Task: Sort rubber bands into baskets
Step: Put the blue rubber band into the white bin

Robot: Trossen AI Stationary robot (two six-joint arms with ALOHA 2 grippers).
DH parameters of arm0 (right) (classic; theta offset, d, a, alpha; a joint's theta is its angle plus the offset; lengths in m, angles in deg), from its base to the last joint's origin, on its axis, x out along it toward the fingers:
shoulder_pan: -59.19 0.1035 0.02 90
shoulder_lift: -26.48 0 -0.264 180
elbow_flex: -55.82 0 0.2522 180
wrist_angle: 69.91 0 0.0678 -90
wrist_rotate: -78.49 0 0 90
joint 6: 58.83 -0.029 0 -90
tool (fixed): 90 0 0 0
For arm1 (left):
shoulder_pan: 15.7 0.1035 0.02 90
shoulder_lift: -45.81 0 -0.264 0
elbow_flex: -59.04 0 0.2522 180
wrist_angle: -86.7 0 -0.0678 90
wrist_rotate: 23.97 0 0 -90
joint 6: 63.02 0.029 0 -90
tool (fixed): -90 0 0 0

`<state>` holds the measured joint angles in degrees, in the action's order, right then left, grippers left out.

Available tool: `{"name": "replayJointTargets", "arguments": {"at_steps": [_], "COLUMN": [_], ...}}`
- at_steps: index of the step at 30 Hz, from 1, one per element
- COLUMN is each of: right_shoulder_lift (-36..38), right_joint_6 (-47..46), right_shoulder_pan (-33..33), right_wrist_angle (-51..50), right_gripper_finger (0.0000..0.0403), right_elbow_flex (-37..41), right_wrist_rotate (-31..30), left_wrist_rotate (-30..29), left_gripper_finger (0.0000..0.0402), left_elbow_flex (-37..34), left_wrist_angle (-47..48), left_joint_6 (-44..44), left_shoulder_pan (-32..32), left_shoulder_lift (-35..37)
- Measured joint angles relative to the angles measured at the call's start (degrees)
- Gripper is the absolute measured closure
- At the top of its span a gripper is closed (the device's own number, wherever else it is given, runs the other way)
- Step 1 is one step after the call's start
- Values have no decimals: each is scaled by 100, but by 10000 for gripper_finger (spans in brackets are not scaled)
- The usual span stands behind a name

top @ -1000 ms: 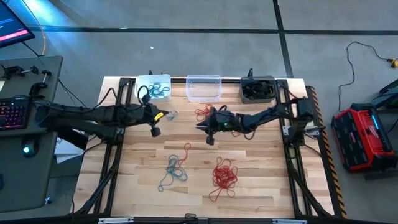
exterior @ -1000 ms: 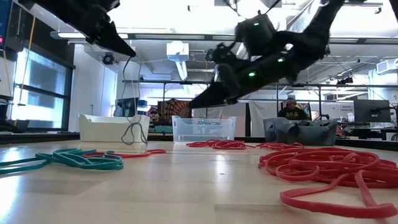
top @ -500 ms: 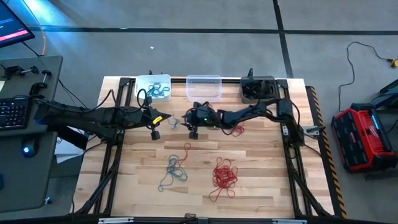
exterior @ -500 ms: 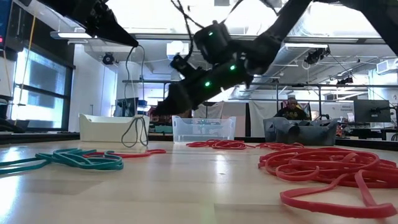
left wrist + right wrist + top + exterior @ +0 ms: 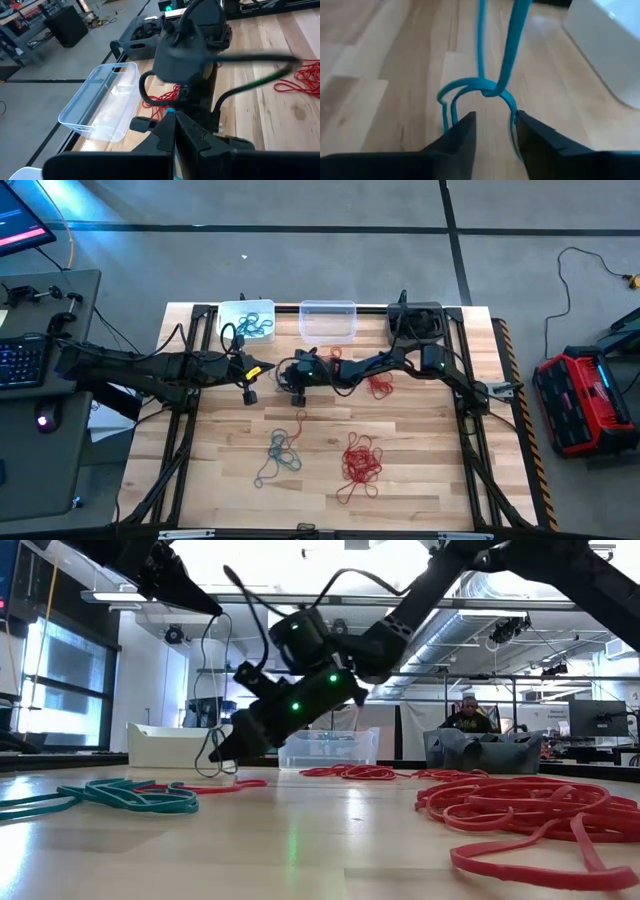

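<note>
While the left gripper point(image 5: 262, 369) hangs above the table point(image 5: 420, 480) in front of the white basket point(image 5: 245, 319), its fingers pressed together on a teal band point(image 5: 492, 75), we see that band dangle down to a knot just ahead of the right gripper point(image 5: 283, 375). The right gripper reaches across from the right side to meet it near the table's middle, its two fingers point(image 5: 457, 137) parted, with the band's lower loops lying around and between them; we cannot tell whether they touch the band.

Along the far edge stand the three baskets: the white one at left with teal bands inside, the clear basket point(image 5: 327, 320) in the middle, and the dark grey basket point(image 5: 415, 323) at right.

On the wood we find a teal bunch point(image 5: 280, 455) toward the near side, a red bunch point(image 5: 360, 462) beside it, and a smaller red bunch point(image 5: 378, 387) under the right arm. One red loop point(image 5: 300, 421) lies between the grippers and the teal bunch.

In the low view, a person point(image 5: 466, 715) sits in the room beyond the table.
</note>
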<state>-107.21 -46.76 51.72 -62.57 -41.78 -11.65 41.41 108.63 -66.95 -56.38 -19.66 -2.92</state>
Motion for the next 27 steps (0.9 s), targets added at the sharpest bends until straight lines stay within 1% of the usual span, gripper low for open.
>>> {"name": "replayJointTargets", "arguments": {"at_steps": [3,5,6,7,11,14,19,24,27], "right_shoulder_lift": [-11,-11,-11,-11,-11,1,127,361,496], "right_joint_6": [0,-42,-71,-93,-205,-219,-304,-306,-315], "right_shoulder_pan": [-17,-38,-47,-60,-98,-90,-37,12,39], "right_wrist_angle": [-510,-679,-731,-768,-1033,-1147,-1451,-1964,-2163], "right_gripper_finger": [335,377,390,394,388,400,401,402,402], "right_elbow_flex": [-181,-212,-211,-211,-211,-217,-213,-200,-200], "right_wrist_rotate": [-114,-245,-316,-353,-385,-580,-843,-1291,-1453], "left_wrist_rotate": [-5,-46,-84,-139,-471,-718,-1108,-1187,-1187], "left_gripper_finger": [401,401,401,401,401,401,401,401,401], "left_elbow_flex": [0,0,0,0,0,0,0,0,0], "left_wrist_angle": [8,14,22,30,228,427,725,777,777], "left_joint_6": [2,2,2,2,-78,-221,-450,-463,-461], "left_shoulder_pan": [0,1,0,0,0,2,4,9,9], "left_shoulder_lift": [-1,0,0,0,0,0,0,0,0]}}
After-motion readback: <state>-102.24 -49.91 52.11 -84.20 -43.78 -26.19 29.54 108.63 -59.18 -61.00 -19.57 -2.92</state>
